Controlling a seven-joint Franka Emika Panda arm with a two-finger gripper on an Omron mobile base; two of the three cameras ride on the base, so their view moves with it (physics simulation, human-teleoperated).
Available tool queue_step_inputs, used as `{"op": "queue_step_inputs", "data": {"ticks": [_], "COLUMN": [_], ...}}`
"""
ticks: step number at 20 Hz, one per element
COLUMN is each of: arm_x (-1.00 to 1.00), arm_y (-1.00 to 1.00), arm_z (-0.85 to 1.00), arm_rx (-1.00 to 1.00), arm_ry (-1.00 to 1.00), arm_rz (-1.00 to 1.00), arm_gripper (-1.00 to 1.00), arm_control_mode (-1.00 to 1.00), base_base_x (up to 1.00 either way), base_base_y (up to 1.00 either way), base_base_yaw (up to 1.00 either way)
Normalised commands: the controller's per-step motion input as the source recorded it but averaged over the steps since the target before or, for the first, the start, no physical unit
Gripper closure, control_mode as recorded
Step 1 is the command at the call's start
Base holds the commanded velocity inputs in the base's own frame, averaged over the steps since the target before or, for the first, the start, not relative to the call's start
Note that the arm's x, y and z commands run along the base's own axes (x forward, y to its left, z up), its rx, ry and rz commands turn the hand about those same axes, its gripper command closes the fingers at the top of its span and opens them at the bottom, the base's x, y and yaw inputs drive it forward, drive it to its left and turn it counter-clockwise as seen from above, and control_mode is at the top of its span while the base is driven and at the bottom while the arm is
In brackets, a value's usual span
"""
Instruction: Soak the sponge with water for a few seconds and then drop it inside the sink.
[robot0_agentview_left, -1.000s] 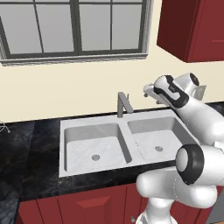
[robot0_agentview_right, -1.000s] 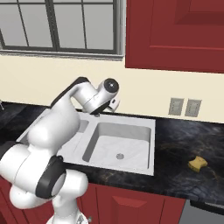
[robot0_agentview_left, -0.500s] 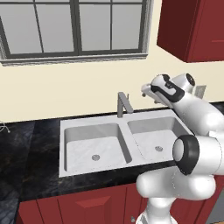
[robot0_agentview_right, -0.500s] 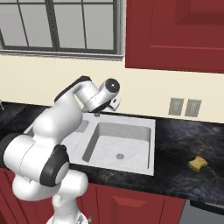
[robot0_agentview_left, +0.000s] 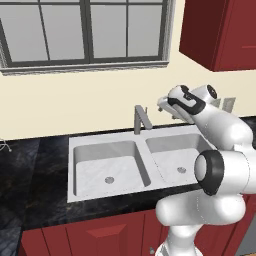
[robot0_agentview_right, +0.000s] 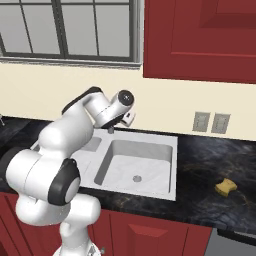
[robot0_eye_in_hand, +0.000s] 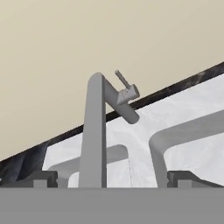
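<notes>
The sponge (robot0_agentview_right: 226, 187), a small yellow lump, lies on the dark counter well to the right of the sink (robot0_agentview_right: 150, 141). My gripper (robot0_agentview_left: 163, 104) hangs open and empty above the sink's back rim, just right of the square grey tap (robot0_agentview_left: 141, 119). In the hand view the tap (robot0_eye_in_hand: 94, 131) and its lever (robot0_eye_in_hand: 124, 85) stand straight ahead of the gripper (robot0_eye_in_hand: 111, 178), with the dark fingertips (robot0_eye_in_hand: 40, 177) wide apart on either side. The marbled sink (robot0_agentview_left: 72, 145) has two basins, each with a round drain. The water is out of view.
The black counter (robot0_agentview_left: 30, 165) runs on both sides of the sink. The cream wall (robot0_agentview_left: 75, 100) and a window stand close behind the tap. A red wall cabinet (robot0_agentview_right: 200, 40) hangs above the right counter, with two wall sockets (robot0_agentview_right: 211, 122) below it.
The hand has swung left along the back wall, nearer to the tap. The jaws have stayed open. The sponge has not moved.
</notes>
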Motion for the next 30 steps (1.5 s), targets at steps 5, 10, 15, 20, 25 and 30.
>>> {"op": "queue_step_inputs", "data": {"ticks": [5, 10, 15, 20, 25, 30], "arm_x": [0.02, 0.13, 0.17, 0.21, 0.26, 0.27], "arm_y": [0.10, 0.00, 0.00, 0.00, 0.00, 0.00], "arm_z": [-0.10, -0.09, -0.09, -0.08, -0.10, -0.10], "arm_rx": [0.00, 0.00, 0.00, 0.00, 0.00, 0.00], "arm_ry": [0.00, 0.00, 0.00, 0.00, -0.01, -0.02], "arm_rz": [0.00, 0.00, 0.00, 0.00, 0.00, 0.00], "arm_gripper": [-1.00, -1.00, -1.00, -1.00, -1.00, -1.00], "arm_control_mode": [-1.00, -1.00, -1.00, -1.00, -1.00, -1.00], "base_base_x": [0.00, 0.00, 0.00, 0.00, 0.00, 0.00], "base_base_y": [0.00, 0.00, 0.00, 0.00, 0.00, 0.00], "base_base_yaw": [0.00, 0.00, 0.00, 0.00, 0.00, 0.00]}}
